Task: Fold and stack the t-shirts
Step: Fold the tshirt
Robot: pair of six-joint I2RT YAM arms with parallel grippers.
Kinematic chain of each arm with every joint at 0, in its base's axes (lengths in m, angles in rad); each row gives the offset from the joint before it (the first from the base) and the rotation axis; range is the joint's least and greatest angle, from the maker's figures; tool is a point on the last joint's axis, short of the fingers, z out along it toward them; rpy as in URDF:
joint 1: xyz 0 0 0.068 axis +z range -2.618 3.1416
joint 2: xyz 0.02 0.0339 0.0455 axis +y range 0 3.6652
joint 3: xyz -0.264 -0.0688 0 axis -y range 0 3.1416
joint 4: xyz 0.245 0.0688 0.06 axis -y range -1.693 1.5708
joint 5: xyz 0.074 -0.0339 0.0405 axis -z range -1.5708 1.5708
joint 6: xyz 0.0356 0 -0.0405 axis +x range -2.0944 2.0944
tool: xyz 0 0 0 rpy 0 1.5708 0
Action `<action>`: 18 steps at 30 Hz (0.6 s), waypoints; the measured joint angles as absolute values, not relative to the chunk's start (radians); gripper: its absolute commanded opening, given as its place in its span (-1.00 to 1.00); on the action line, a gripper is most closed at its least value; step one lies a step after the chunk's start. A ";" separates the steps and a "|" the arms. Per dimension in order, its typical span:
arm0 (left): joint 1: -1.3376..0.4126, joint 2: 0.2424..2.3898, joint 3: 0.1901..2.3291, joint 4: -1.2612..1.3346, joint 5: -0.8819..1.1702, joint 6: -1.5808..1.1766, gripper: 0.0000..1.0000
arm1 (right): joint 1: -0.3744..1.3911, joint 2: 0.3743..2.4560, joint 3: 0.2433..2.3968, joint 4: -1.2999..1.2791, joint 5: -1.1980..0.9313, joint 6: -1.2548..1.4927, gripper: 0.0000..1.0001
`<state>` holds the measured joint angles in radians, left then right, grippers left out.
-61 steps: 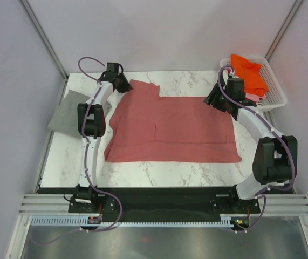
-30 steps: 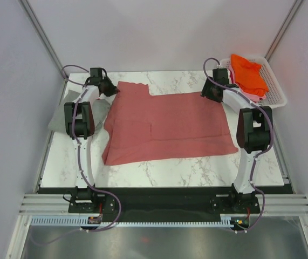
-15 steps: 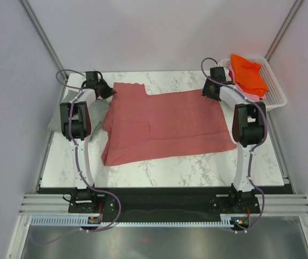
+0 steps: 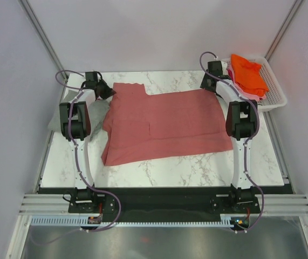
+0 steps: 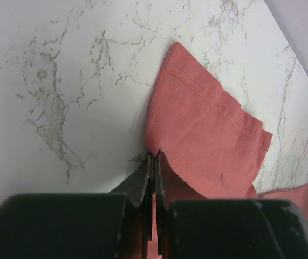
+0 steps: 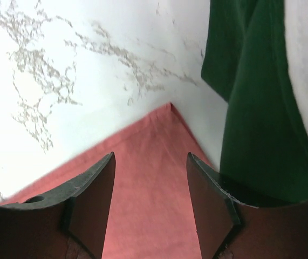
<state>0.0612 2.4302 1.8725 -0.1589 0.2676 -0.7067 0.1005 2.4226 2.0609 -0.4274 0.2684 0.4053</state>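
Fabric first: the salmon-pink t-shirt (image 4: 164,124) lies spread over the middle of the marble table (image 4: 159,170). Its near hem runs askew, lower on the left than on the right. A grey t-shirt (image 4: 55,121) sits folded at the table's left edge, and an orange t-shirt (image 4: 248,73) is heaped in the white basket (image 4: 275,93) at the far right. The right wrist view shows a dark green t-shirt (image 6: 256,108) just beside the pink corner.

The left tool (image 5: 152,178) is pinched tight at the far-left sleeve, with the pink edge caught between its jaws as far as I can make out. The right tool (image 6: 149,159) hangs with its fingers wide apart, straddling the shirt's far-right corner and gripping nothing.

From where I stand, this looks like squaring the shirt up before the first fold. I'd want the right tool to drop straight down so the corner sits well between the fingers. It should close on that one layer only and keep clear of the green cloth next to it. Then both arms should pull evenly, since a lopsided tug would likely skew the hem more or wrinkle the middle.
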 measured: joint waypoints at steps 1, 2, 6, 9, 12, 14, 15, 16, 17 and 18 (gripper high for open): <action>0.061 2.430 1.872 -0.159 0.268 -0.707 -0.96 | 0.099 2.437 2.082 -0.430 0.267 0.408 0.27; 0.061 2.430 1.872 -0.159 0.268 -0.707 -0.96 | 0.096 2.451 2.102 -0.431 0.264 0.412 0.26; 0.059 2.430 1.872 -0.159 0.264 -0.707 -0.96 | 0.086 2.511 2.181 -0.443 0.248 0.420 0.17; 0.057 2.429 1.872 -0.159 0.260 -0.706 -0.96 | 0.081 2.560 2.239 -0.455 0.242 0.422 0.19; 0.055 2.428 1.872 -0.160 0.253 -0.706 -0.96 | 0.086 2.582 2.267 -0.461 0.249 0.422 0.18; 0.053 2.428 1.872 -0.159 0.246 -0.706 -0.96 | 0.086 2.587 2.275 -0.464 0.249 0.421 0.02; 0.052 2.428 1.872 -0.159 0.244 -0.706 -0.96 | 0.086 2.588 2.276 -0.467 0.250 0.420 -0.03; 0.052 2.428 1.872 -0.159 0.242 -0.706 -0.96 | 0.085 2.591 2.281 -0.472 0.253 0.421 -0.23; 0.052 2.428 1.872 -0.159 0.241 -0.706 -0.96 | 0.084 2.593 2.285 -0.473 0.253 0.418 -0.36; 0.051 2.427 1.872 -0.160 0.239 -0.706 -0.96 | 0.083 2.596 2.288 -0.476 0.255 0.416 -0.46</action>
